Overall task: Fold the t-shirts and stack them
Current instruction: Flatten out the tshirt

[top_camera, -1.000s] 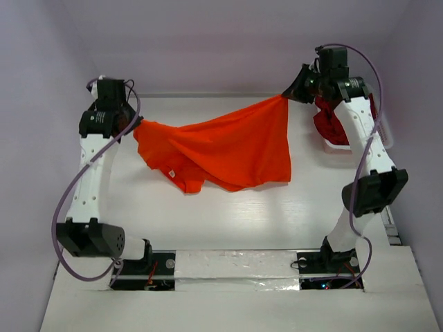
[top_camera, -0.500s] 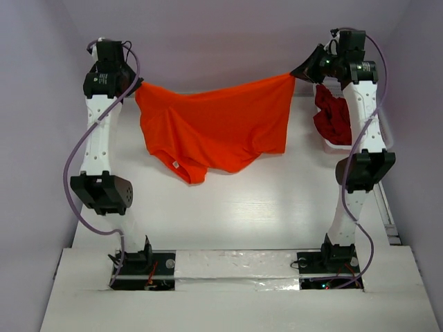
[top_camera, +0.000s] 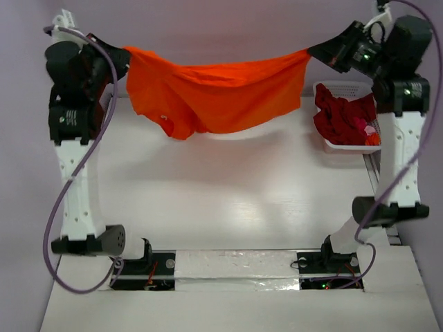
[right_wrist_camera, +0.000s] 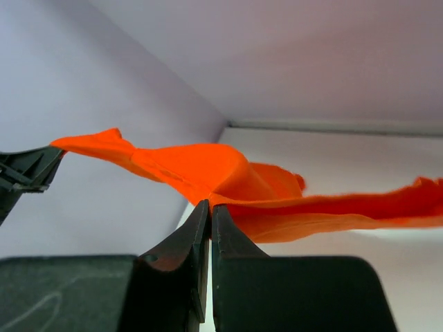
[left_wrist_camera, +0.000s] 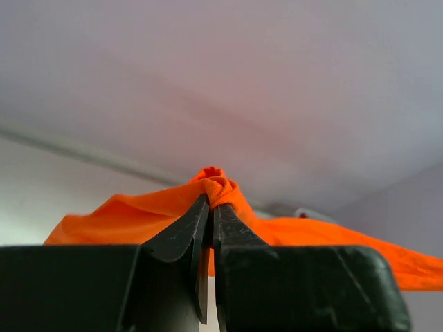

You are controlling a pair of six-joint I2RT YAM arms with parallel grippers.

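2 grippers, both clamped on cloth, both up high. My left gripper (left_wrist_camera: 210, 202) has its jaws squeezed together on a bunched corner of the orange shirt (top_camera: 214, 97), and a little knot of cloth pokes up just past the tips. My right gripper (right_wrist_camera: 210, 205) is pinched down too, jaws all but touching, with another orange edge caught between them. From my right wrist I can see the cloth run off to the far corner, where the dark tip of my left gripper holds it.

From above, my left arm stands tall at the left and my right arm tall at the right. The shirt is strung between the 2 grippers like a banner. Its top edge dips a little in the middle. The body hangs clear of the table (top_camera: 228, 200), drooping lower towards my left side, and a small white tag (top_camera: 165, 119) shows near that low fold.

Off to the right, at the far side of the table, sits the basket (top_camera: 344, 147), beside my right arm. The dark red shirts (top_camera: 339, 116) lie heaped in it, crumpled and unfolded, well apart from the orange one.
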